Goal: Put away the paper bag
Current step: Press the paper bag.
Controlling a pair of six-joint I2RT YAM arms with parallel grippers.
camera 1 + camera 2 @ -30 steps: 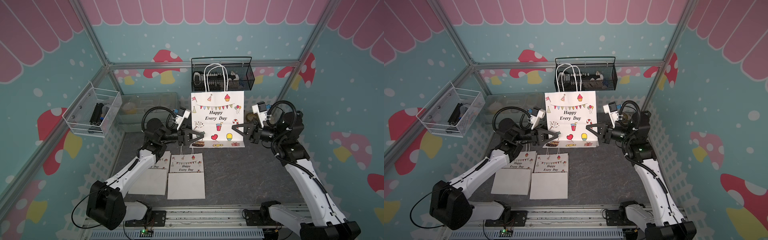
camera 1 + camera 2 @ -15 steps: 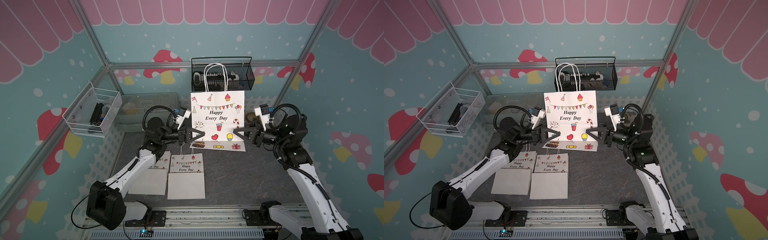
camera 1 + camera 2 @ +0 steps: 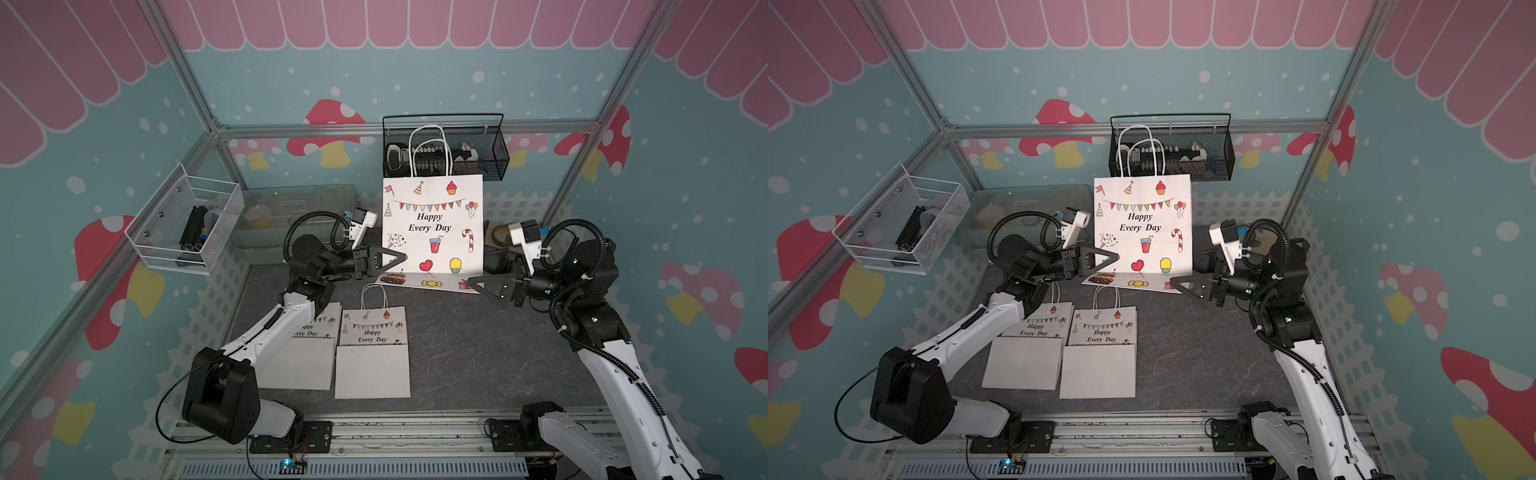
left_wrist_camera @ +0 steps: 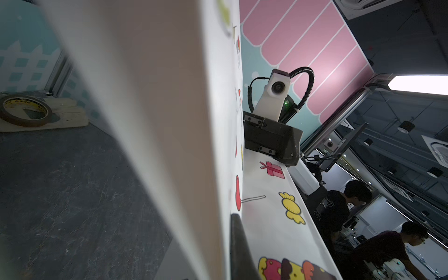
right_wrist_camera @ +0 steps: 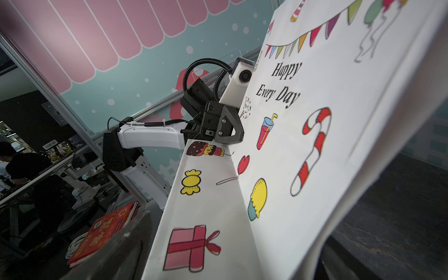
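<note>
The paper bag is held upright in the air, well above the dark table, its printed "Happy Every Day" face towards the rail. Its lowest strip is folded forward and juts out in the air, and in both top views its white handles rise in front of the black mesh basket on the wall at 12 o'clock. At 9 o'clock of the bag the left gripper has its fingers together, pinching the bag's left edge low down; the left wrist view shows the bag's side panel close against one dark finger. At about 4 o'clock the right gripper sits at the right end of the folded strip with its fingers apart, gripping nothing. Two folded bags lie flat side by side at 6 o'clock, the left one partly under the left arm. A roll of tape rests at 3 o'clock behind the right gripper. A clear box sits at 9 o'clock, and a white wire basket hangs on the left wall beyond it.
</note>
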